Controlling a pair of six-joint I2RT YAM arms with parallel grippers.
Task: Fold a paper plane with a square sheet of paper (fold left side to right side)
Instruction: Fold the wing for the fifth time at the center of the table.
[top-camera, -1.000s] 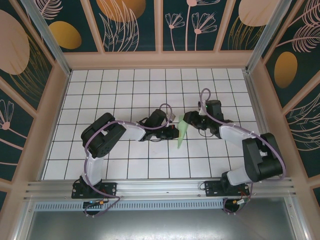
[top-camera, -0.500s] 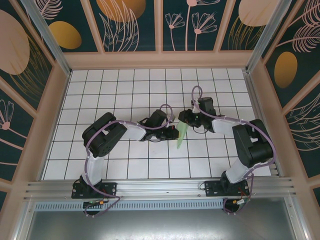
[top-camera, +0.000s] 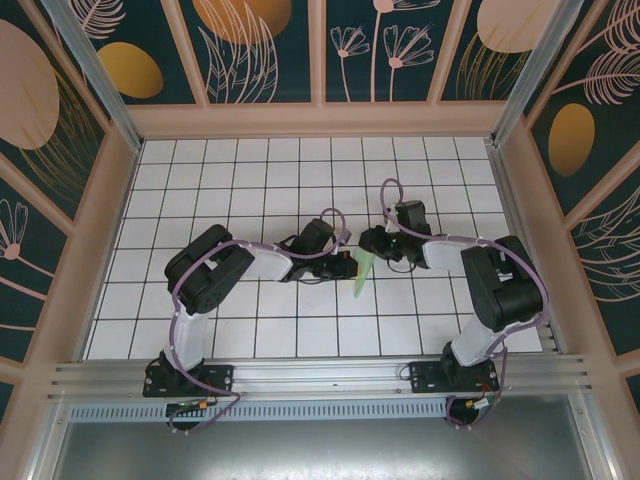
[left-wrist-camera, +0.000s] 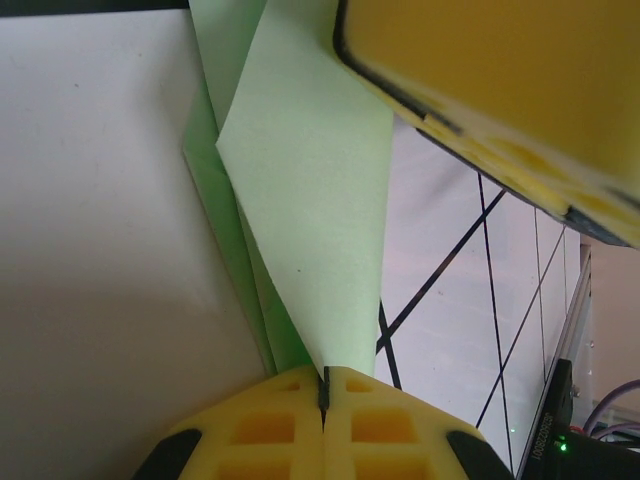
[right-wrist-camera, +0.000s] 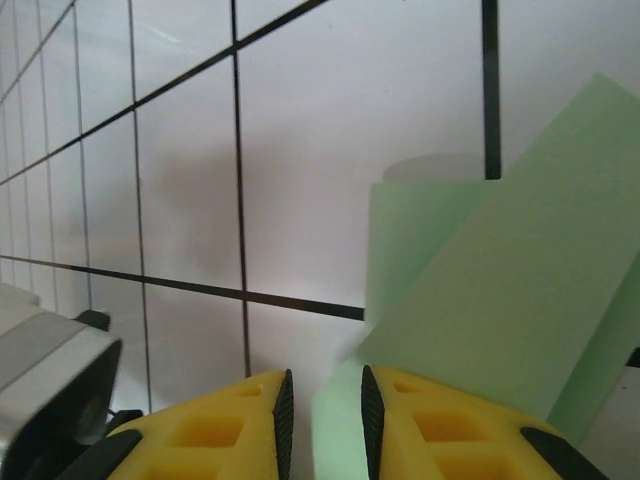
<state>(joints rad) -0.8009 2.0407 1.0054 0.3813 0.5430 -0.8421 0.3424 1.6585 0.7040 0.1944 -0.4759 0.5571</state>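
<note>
Top external view: the white, black-gridded worktop (top-camera: 250, 180) sits within wall panels (top-camera: 260, 50) painted with leaves and flowers; near the middle of the frame the paper plane (top-camera: 361, 278), a narrow pale-green dart, points toward the lower edge; the left pincer (top-camera: 352, 268) is at its left side and the right pincer (top-camera: 366, 244) at its upper end, just above and to the right of the left one; from this height I cannot tell how either pincer's jaws stand.

Left wrist view: the yellow pads of the left pincer (left-wrist-camera: 323, 395), at the bottom centre, are pressed together; the tapering end of the paper plane (left-wrist-camera: 310, 200) runs down into the seam between them, so they pinch it; its folded layers fan upward to the top of the frame; a yellow finger (left-wrist-camera: 500, 80) of the right pincer crosses the upper right, over the paper's upper edge; at the lower right a black strip (left-wrist-camera: 545, 430) carries pale marks too small to read, beside a green light (left-wrist-camera: 561, 437).

Right wrist view: the pads of the right pincer (right-wrist-camera: 322, 420), at the bottom, stand a narrow gap apart with pale-green paper between them; whether they press it I cannot tell; the paper plane (right-wrist-camera: 500, 310) spreads from that gap to the right edge, over the tiled worktop (right-wrist-camera: 330, 150); a grey housing (right-wrist-camera: 45, 390) sits in the lower left corner.
</note>
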